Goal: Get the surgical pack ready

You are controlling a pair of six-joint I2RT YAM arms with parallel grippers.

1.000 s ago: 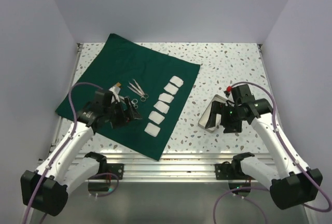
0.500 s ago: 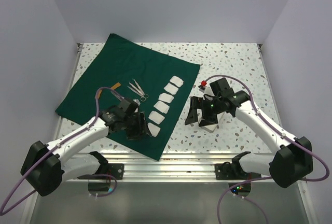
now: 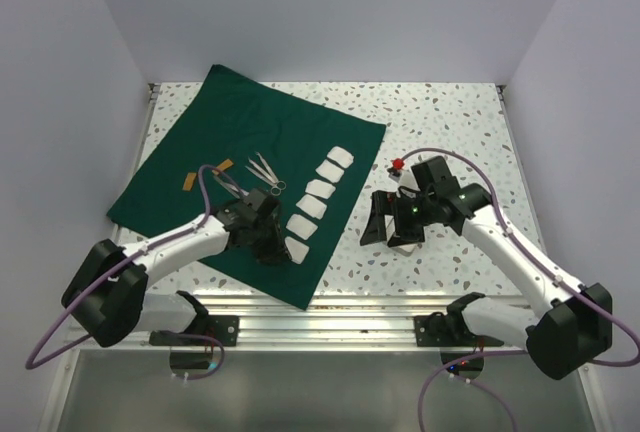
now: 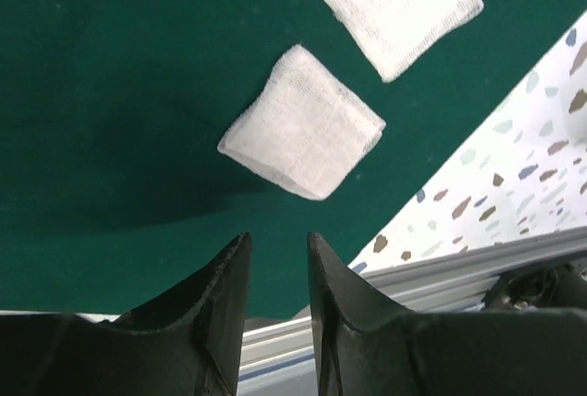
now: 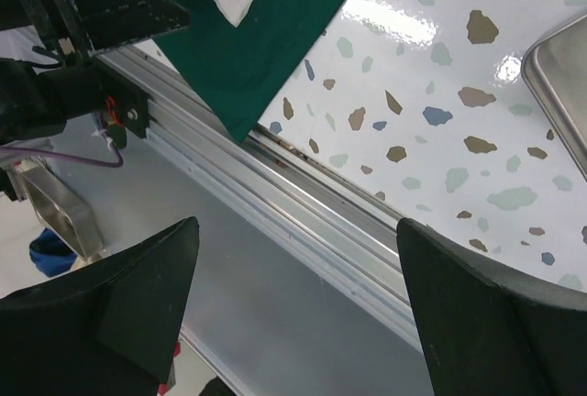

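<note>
Left of centre in the overhead view, the dark green drape point(image 3: 200, 132) lies flat and askew, its near corner reaching the table's front rail point(image 3: 330, 317). Scissors and forceps point(image 3: 265, 174) lie mid-cloth, and gauze squares point(image 3: 318, 190) line its right edge. The left gripper point(image 4: 278, 240) sits just short of the nearest gauze square point(image 4: 303, 123), jaws narrowly apart, nothing between them. Further right, a band of speckled tabletop point(image 3: 450, 122) separates the drape's edge from the steel tray point(image 5: 561, 75), and beside it the right gripper point(image 5: 293, 231) has its jaws spread wide, empty.

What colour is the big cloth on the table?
The cloth is dark green, clearest from the top camera.
</note>
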